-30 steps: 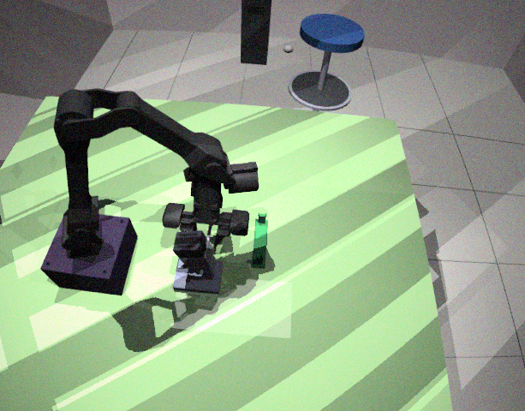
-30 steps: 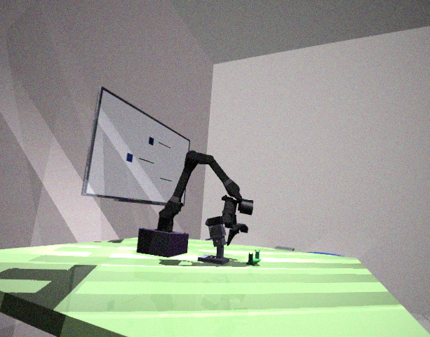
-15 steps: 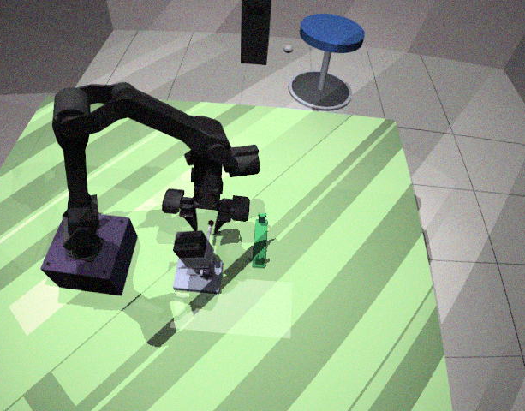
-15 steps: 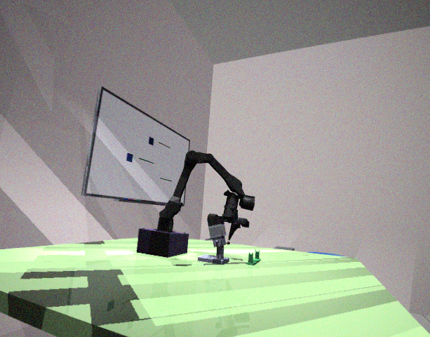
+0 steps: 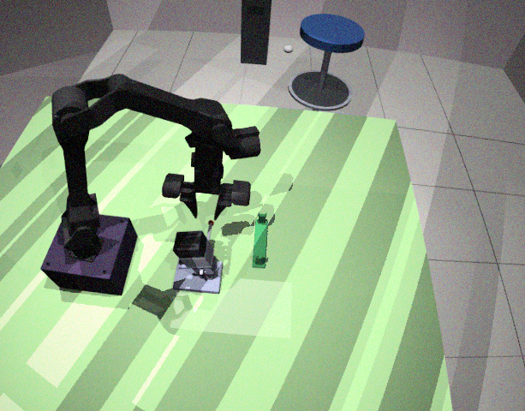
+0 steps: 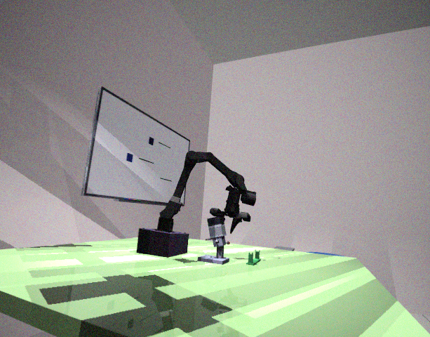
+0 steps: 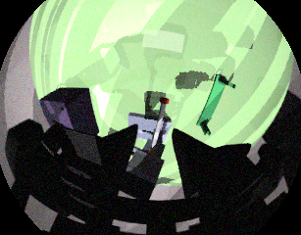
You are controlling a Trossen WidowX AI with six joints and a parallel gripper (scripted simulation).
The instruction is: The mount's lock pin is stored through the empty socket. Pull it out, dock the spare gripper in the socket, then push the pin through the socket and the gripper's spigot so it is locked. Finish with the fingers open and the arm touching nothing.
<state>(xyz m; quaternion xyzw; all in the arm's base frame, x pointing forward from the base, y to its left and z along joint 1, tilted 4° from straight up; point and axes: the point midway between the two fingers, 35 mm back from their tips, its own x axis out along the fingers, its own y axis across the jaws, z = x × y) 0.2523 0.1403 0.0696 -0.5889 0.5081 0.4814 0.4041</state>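
The spare gripper (image 5: 190, 244) (image 6: 217, 229) (image 7: 145, 165), with a dark top and grey body, sits upright on the mount (image 5: 187, 283) (image 6: 207, 258) (image 7: 135, 118). The lock pin's red head (image 5: 211, 223) (image 6: 228, 243) (image 7: 164, 101) sticks out on one side of the socket. A thin end shows on the opposite side in the exterior view. The full depth of the pin and the inside of the socket are hidden. My gripper (image 5: 205, 217) (image 7: 155, 129) is open, with nothing between its fingers. Its tips are above the pin head; the exterior view shows a gap there.
A green holder (image 5: 260, 242) (image 6: 253, 261) (image 7: 213, 100) with two upright ends stands beside the mount and holds nothing. The arm's purple base box (image 5: 87, 260) (image 6: 162, 242) (image 7: 69, 110) stands on the mount's other side. A blue stool (image 5: 332, 31) is beyond the table.
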